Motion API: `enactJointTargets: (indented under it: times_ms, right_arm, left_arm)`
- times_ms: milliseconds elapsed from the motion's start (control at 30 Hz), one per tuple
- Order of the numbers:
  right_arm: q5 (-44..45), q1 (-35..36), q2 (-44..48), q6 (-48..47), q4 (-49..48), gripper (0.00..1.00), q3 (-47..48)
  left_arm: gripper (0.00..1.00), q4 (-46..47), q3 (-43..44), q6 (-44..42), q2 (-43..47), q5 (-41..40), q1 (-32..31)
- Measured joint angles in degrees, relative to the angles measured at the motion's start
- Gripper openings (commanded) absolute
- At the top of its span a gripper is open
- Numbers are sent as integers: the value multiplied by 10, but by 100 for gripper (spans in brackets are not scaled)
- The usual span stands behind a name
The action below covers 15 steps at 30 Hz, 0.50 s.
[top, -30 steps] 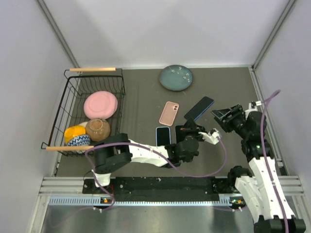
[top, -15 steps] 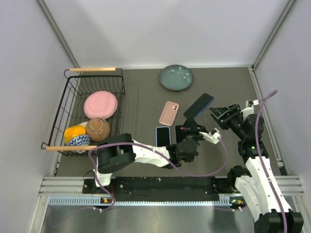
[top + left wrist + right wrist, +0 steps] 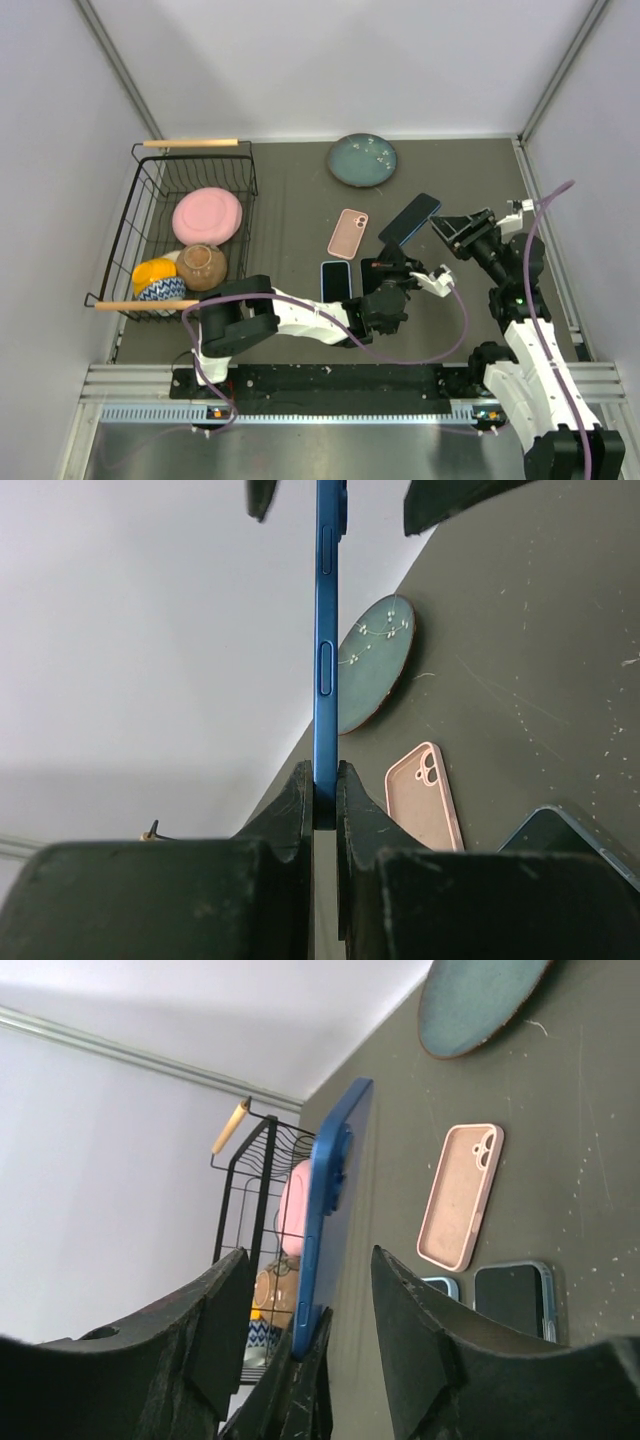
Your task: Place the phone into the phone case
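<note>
My left gripper (image 3: 393, 257) is shut on the lower end of a blue phone (image 3: 410, 221) and holds it tilted above the table. In the left wrist view the phone (image 3: 326, 630) stands edge-on between my pads (image 3: 300, 800). My right gripper (image 3: 456, 232) is open, and its fingers (image 3: 225, 1310) stand on either side of the phone's (image 3: 330, 1210) upper end without touching it. The pink phone case (image 3: 348, 233) lies open side up on the table, left of the phone. It also shows in the left wrist view (image 3: 425, 795) and the right wrist view (image 3: 460, 1195).
A blue-edged phone or case (image 3: 336, 279) and a black one (image 3: 371, 272) lie side by side under the left arm. A teal plate (image 3: 362, 160) sits at the back. A wire basket (image 3: 150, 205) with bowls and a pink plate stands at the left.
My right gripper has moved a little left and back, bringing its open fingers around the phone's upper end. The left gripper has raised the phone slightly.
</note>
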State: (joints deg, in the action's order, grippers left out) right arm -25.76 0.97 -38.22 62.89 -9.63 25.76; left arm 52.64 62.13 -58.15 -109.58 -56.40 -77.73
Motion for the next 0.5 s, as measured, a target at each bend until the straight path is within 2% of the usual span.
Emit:
enactJointTargets:
  times_ms: [233,333,367,400,467,500]
  right_arm:
    - [-13,10,-50,-3,-2,39,0]
    - [-13,30,-72,-3,-7,28,5]
    - [-13,35,-75,-5,-7,18,6]
    - [-13,40,-78,-5,-10,13,7]
    - [-12,46,-80,-8,-15,0,10]
    - [-11,47,-80,-8,-15,0,10]
  left_arm:
    - [0,-3,0,2,0,2,0]
    - [0,-9,0,2,0,2,0]
    - [0,-12,-1,2,0,2,0]
    - [0,-13,-1,3,0,2,0]
    - [9,-18,-2,6,0,3,0]
    - [26,-18,-2,8,0,3,0]
